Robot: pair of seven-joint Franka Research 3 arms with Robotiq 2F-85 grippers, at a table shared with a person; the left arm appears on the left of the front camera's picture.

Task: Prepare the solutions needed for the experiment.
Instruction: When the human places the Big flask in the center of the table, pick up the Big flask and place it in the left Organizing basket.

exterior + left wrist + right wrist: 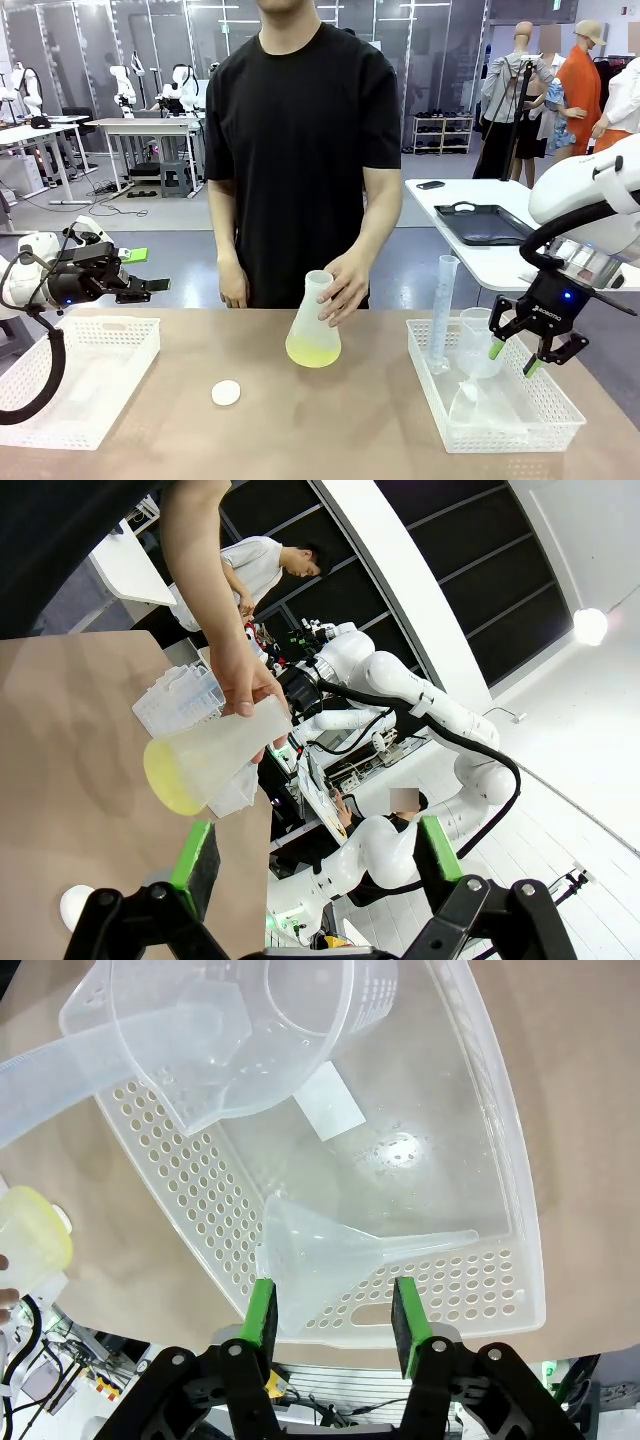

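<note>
In the front view, your left gripper (pixel 145 272) hangs empty with its jaws spread. The flask (pixel 313 322) stands well beyond its fingertips, at mid-table, and the solutions (pixel 312 351) lie as a shallow yellow-green pool in its base. The person's hand (pixel 343 288) is wrapped around the neck. Your right gripper (pixel 515 357) is spread as well, holding nothing, just above the right basket (pixel 560 415). The white print on its body reads ROBOTIQ.

In the left wrist view, the flask (pixel 215 752) sits ahead of the parted pads (pixel 196 858), off to their left. You can see no label or writing on its frosted wall.

In the right wrist view, the fingers stand apart directly over a clear funnel (pixel 320 1250) lying in the basket. A beaker (pixel 240 1030) and a blank white slip (pixel 328 1112) lie farther ahead.

Expect the flask to be light, stiff plastic, steady on its wide base. The sloped wall would probably slide out of the pads, so take it at the straight neck. Keep it upright, since the mouth is open.
</note>
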